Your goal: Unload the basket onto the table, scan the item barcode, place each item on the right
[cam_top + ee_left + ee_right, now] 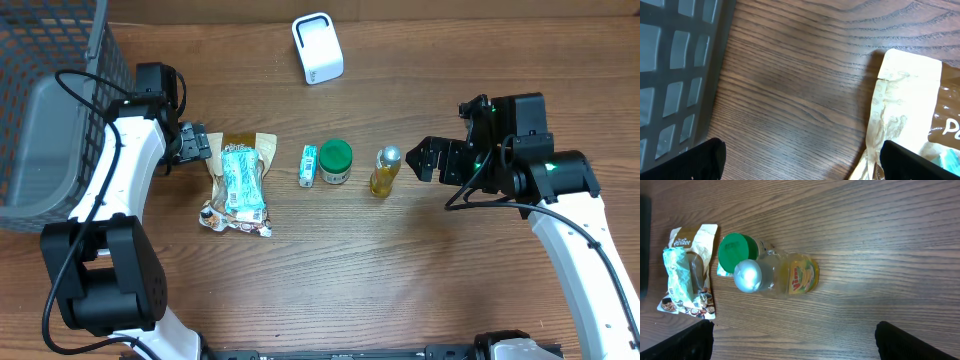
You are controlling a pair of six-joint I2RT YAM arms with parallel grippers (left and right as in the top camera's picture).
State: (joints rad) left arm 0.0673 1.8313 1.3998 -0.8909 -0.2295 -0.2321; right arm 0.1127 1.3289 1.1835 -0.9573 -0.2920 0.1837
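A: What is seen from above?

B: A pouch [268,150] is laid flat on the table [330,270], and a teal packet [241,178] is laid on top of it. To the right of the pouch, a box [308,165], a jar [336,161] with a green lid and a bottle [385,170] are set in a row, close together. The scanner [317,47] is placed behind the pouch and to its right, well apart from it. A basket [50,100] is found to the left of the pouch.

A: Which item is meant for scanning?

B: That cannot be told. No item is held.

A: Where are the grippers?

B: The left gripper [203,145] is found just beside the back left corner of the pouch. The right gripper [420,160] is seen far to the right of the pouch, near the bottle but apart from it.

A: What is shown by the left wrist?

B: The fingers [710,157] are spread wide and nothing is gripped. The pale edge of the pouch [905,90] is seen near the right finger. The basket [675,75] is seen on the opposite side.

A: And by the right wrist?

B: The fingers [685,342] are also spread wide, and only bare table [865,240] is seen between them. The pouch [695,240] is seen at the left edge, with the jar [738,253] and the bottle [785,275] to its right.
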